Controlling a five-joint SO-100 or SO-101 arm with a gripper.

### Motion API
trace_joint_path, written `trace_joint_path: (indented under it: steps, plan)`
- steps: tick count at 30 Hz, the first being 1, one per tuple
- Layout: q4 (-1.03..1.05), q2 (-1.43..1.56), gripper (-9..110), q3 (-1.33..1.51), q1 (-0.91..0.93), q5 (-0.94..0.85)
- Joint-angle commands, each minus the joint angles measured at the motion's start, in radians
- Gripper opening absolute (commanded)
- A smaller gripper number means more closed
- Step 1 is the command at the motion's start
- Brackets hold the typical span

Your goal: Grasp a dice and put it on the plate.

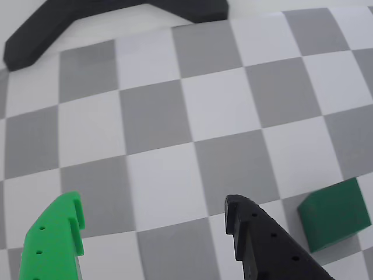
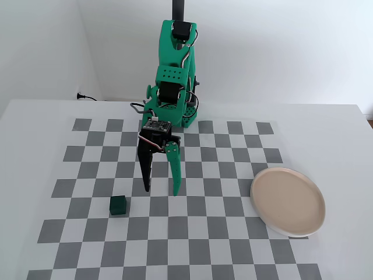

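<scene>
- I see the claw (image 2: 161,189) spread wide, gripping nothing (tips just above the checkered desk (image 2: 221,233)).
- Dice (image 2: 119,205) sits on the desk, just left of the black finger in the fixed view.
- Plate (image 2: 288,202) lies well apart, right.

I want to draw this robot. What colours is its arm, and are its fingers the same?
The arm is bright green plastic with black motor blocks and thin wires near the wrist. Its gripper has two long pointed fingers: one green, one black, each dotted with small holes.
</scene>
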Motion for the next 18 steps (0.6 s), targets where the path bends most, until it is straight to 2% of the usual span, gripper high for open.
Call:
trace_joint_path:
  steps: [1, 18]
  plan:
    - [-0.026, -0.051, 21, -0.135, 0.055, -0.021]
    - [-0.112, -0.374, 26, -0.364, 0.27, -0.055]
